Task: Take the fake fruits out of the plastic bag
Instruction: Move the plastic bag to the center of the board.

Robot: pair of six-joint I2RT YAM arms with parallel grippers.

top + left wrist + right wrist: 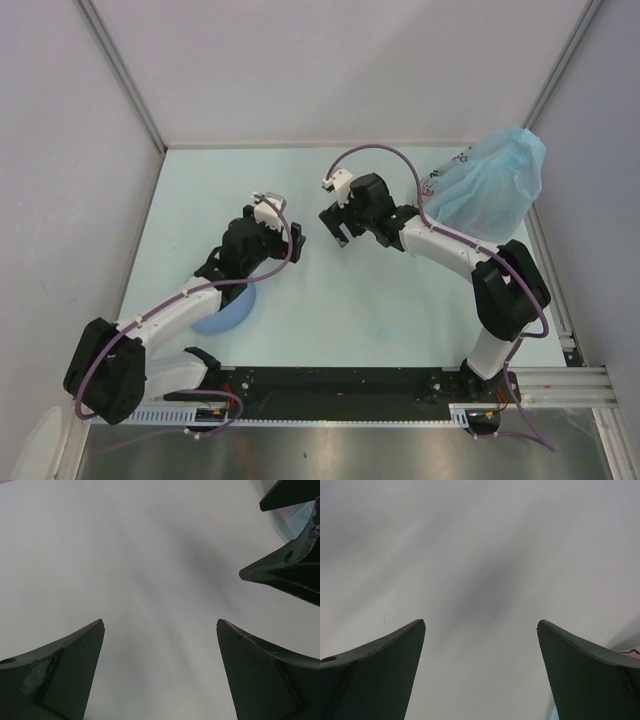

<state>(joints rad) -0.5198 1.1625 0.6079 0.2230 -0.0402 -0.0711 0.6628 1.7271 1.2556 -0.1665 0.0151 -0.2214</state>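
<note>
The plastic bag (489, 183), crinkly light blue with dark print on its left side, stands bunched up at the table's back right corner. No fake fruits show in any view. My left gripper (296, 245) hangs open over the middle of the table, and my right gripper (333, 226) hangs open just to its right, facing it across a short gap. Both are well left of the bag. In the left wrist view the gripper (160, 625) has only bare table between its fingers. In the right wrist view the gripper (480, 624) is likewise spread wide around nothing.
A round light-blue plate (228, 316) lies near the front left, partly under my left forearm. The right gripper's dark fingers (287, 572) reach into the left wrist view at the upper right. Grey walls close in the pale table (350, 310) at the back and sides.
</note>
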